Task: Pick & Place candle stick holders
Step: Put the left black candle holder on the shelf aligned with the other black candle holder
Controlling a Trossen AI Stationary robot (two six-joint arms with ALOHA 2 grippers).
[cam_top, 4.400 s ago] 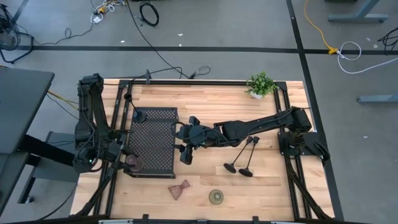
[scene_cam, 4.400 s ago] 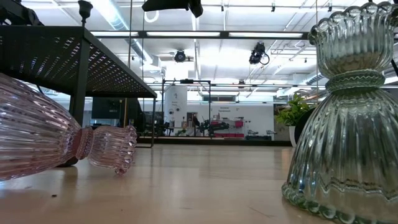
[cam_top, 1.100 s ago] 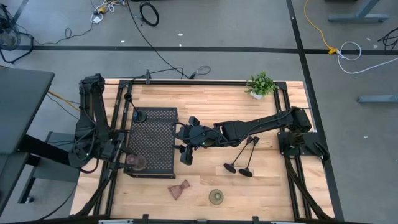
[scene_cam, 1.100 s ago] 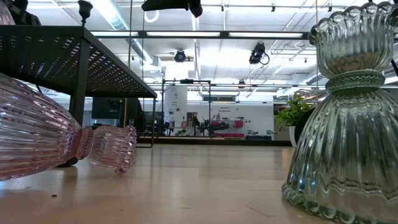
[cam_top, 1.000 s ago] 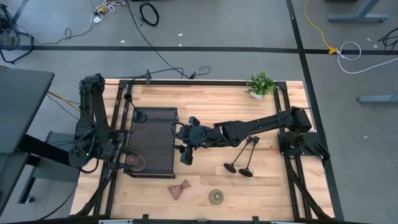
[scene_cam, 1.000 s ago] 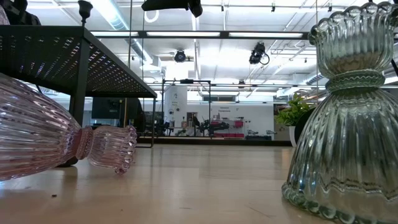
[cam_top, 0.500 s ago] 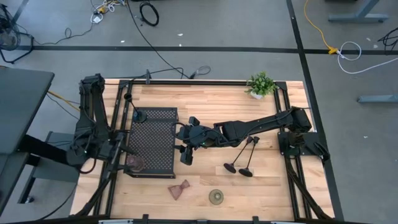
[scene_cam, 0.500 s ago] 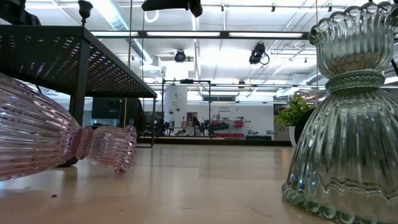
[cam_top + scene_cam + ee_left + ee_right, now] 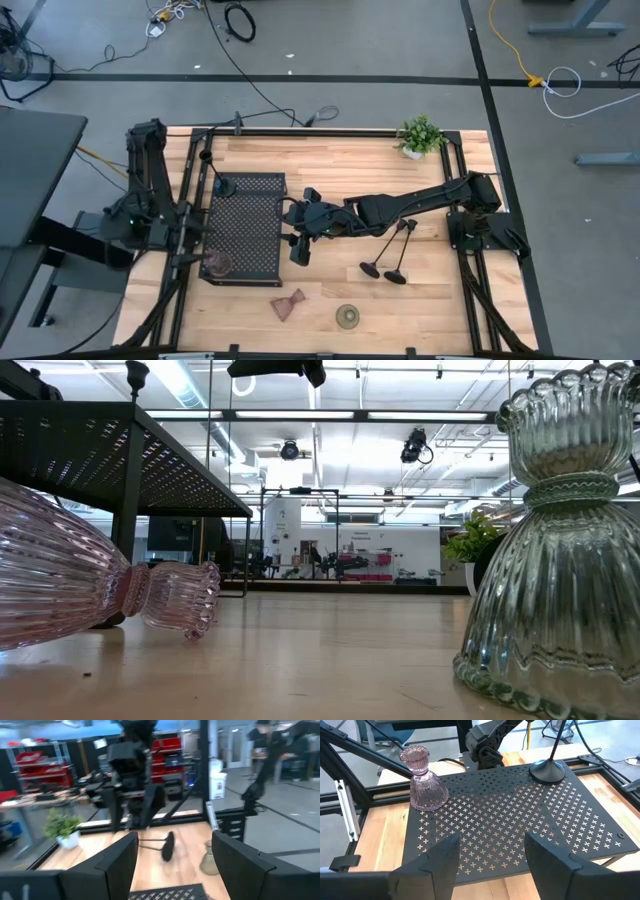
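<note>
Moving back from the tray (image 9: 243, 238), the left gripper (image 9: 190, 247) now sits off its left edge with its fingers spread wide and nothing in them. One small pinkish holder (image 9: 217, 265) stands alone on the tray's near left corner, and a tall black stem (image 9: 214, 176) stands at the far corner. The right gripper (image 9: 297, 228) waits open by the tray's right side. Two black stems (image 9: 392, 250) lie on the table. A pink holder (image 9: 288, 305) lies tipped beside an upright olive-green holder (image 9: 348, 317).
</note>
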